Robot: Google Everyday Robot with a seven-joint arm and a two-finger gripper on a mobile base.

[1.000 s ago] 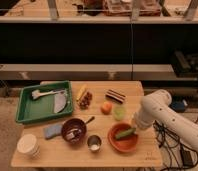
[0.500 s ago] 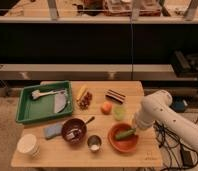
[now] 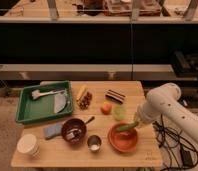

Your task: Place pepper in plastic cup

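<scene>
The pepper is held up over the back part of the orange-red bowl. The gripper is clamped on its right end. The plastic cup stands just behind the bowl, beside the orange fruit, on the wooden table.

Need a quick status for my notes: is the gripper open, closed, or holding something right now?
Gripper: closed, on one end of the pepper over the orange-red bowl; it is holding it.

My arm looks thick, smooth, white and round-jointed; its gripper is above the orange bowl's rim.
</scene>
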